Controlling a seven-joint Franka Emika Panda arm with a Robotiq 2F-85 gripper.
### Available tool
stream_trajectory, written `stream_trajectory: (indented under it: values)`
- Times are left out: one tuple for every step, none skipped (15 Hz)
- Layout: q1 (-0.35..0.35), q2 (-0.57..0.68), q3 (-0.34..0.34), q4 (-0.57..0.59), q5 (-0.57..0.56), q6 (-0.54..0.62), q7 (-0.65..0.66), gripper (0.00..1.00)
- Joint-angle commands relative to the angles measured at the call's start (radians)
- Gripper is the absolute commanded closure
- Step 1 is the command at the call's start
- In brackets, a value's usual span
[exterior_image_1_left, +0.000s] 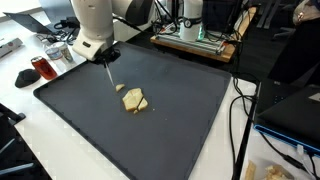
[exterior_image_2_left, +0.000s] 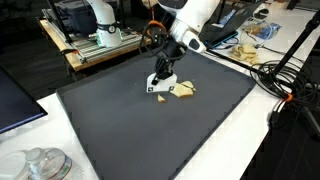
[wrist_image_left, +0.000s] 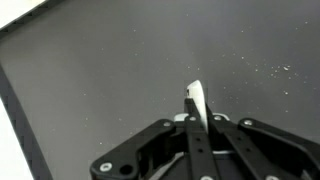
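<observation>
Over the mat (exterior_image_1_left: 180, 125), near its middle, the gripper (exterior_image_1_left: 108, 58) hangs with its jaws pressed together on a broad, flat white plate (exterior_image_1_left: 111, 73). In the wrist view the plate (wrist_image_left: 196, 98) sticks out from between the two dark fingers (wrist_image_left: 170, 128), pinched at its upper end, with bare mat (wrist_image_left: 100, 70) behind it. In one exterior view the plate looks like a strip slanting down from the gripper (exterior_image_2_left: 164, 70) towards the mat (exterior_image_2_left: 120, 135); in the other it looks broad. Its low end (exterior_image_2_left: 159, 88) is right at the mat's surface; whether it touches cannot be told.

Just beside that low end, also near the mat's middle, lie a few pale tan chunks (exterior_image_1_left: 135, 100), bunched together. In an exterior view the chunks (exterior_image_2_left: 181, 90) lie so close to the plate's tip that contact cannot be ruled in or out.

Off the mat, beyond one corner, stands a red can (exterior_image_1_left: 40, 68) on the white table (exterior_image_1_left: 20, 140). Beyond the mat's far edge sits a wooden frame (exterior_image_2_left: 100, 48) carrying a machine, also seen in an exterior view (exterior_image_1_left: 195, 40).
</observation>
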Motion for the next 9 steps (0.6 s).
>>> stream_trajectory:
  values:
    - [-0.007,0.0,0.009,0.0,-0.004,-0.004,-0.004,0.96]
    - [-0.003,0.004,0.013,0.007,-0.001,-0.006,-0.006,0.99]
    - [0.001,0.009,0.013,0.01,-0.006,-0.012,-0.006,0.99]
    - [-0.001,0.011,0.019,0.011,-0.006,-0.014,-0.03,0.99]
    - [-0.002,0.014,0.022,0.013,-0.006,-0.018,-0.048,0.99]
    - [-0.005,0.016,0.027,0.013,-0.004,-0.015,-0.066,0.99]
    - [-0.007,0.018,0.031,0.014,-0.002,-0.013,-0.083,0.99]
    - [-0.009,0.023,0.033,0.016,-0.001,-0.011,-0.1,0.99]
    - [-0.01,0.029,0.034,0.02,0.001,-0.011,-0.116,0.99]
